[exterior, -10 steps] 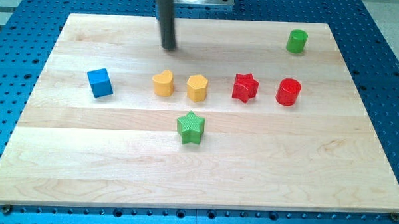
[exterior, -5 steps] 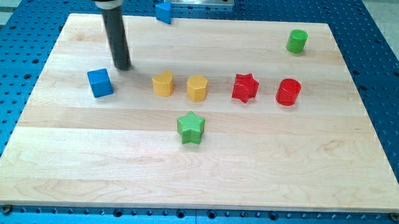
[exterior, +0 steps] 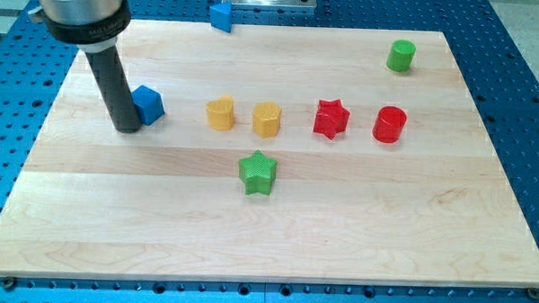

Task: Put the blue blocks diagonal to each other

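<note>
The blue cube point(exterior: 147, 104) is small and sits turned, one corner towards the view's bottom; no long axis shows. My tip point(exterior: 126, 127) touches its left side, a bare rod with nothing to clench. The other blue block point(exterior: 221, 16), seemingly a wedge, lies at the wooden board's point(exterior: 267, 223) top edge, up and right of the cube.

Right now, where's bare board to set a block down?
Free: the whole strip below the green star block, and the top between the blue triangular block and green cylinder. Crowded: the middle row, where my tip touches the blue cube.
</note>
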Tool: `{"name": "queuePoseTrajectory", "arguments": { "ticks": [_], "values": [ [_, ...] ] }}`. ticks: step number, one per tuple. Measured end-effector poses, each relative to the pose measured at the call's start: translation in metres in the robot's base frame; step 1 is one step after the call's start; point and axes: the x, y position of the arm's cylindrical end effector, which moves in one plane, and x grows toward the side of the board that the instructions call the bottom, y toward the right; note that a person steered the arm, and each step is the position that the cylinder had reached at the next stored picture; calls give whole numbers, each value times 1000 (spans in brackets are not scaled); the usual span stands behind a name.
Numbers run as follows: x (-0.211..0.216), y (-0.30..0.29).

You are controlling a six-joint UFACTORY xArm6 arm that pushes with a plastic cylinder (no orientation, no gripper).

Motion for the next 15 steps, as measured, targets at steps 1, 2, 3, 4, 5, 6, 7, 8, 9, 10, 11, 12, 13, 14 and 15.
{"name": "queuePoseTrajectory", "arguments": {
  "ticks": [1, 2, 3, 4, 5, 6, 7, 8, 9, 10, 11, 12, 13, 14, 15],
  "values": [
    [0, 0],
    [-16, -5],
    [-44, 48],
    [-23, 14],
    [-21, -21],
    [-39, 75],
    [-68, 95],
    [-65, -7],
    [-94, 104],
    [-119, 174],
    [-115, 103],
    [-132, 193],
    [-160, 176],
    [-160, 224],
    [-160, 240]
  ]
}}
